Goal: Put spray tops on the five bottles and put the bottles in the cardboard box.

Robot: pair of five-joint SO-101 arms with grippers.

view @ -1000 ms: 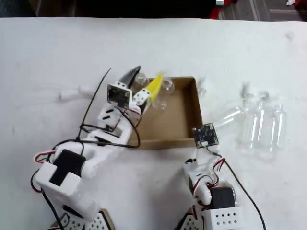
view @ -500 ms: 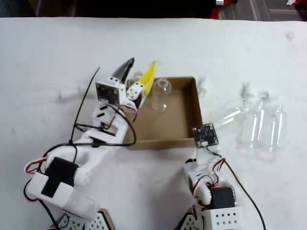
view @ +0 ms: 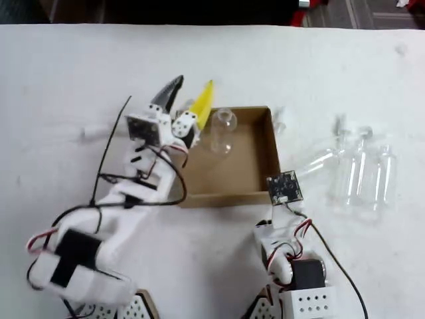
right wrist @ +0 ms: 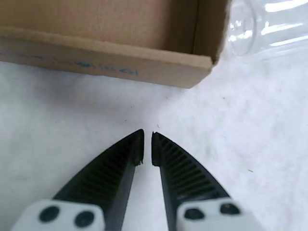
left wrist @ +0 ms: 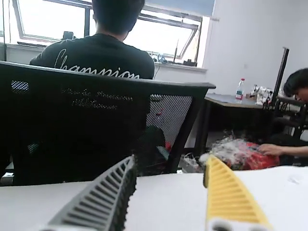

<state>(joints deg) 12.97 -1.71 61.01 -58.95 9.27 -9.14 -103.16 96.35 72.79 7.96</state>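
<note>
A clear bottle (view: 222, 130) without a spray top lies in the far part of the cardboard box (view: 255, 166). My left gripper (view: 188, 93) is open and holds nothing, raised just left of the box's far left corner. Its dark finger (left wrist: 101, 202) and yellow finger (left wrist: 231, 202) point out over the table's far edge. Several more clear bottles (view: 362, 174) lie together to the right of the box. My right gripper (right wrist: 147, 143) is shut and holds nothing, low over the table just in front of the box's near right corner (right wrist: 202, 62). One bottle's base (right wrist: 260, 21) lies past that corner.
Small pale pieces, too faint to make out, lie by the box's far right corner (view: 277, 123), above the bottles (view: 340, 124) and at the left (view: 96, 129). The white table (view: 219, 60) stretches beyond the box. A black mesh chair (left wrist: 96, 125) stands past the far edge.
My left gripper has let go of the bottle, which now lies in the box, and has drawn back to the left and away from the box. The right arm has not moved.
</note>
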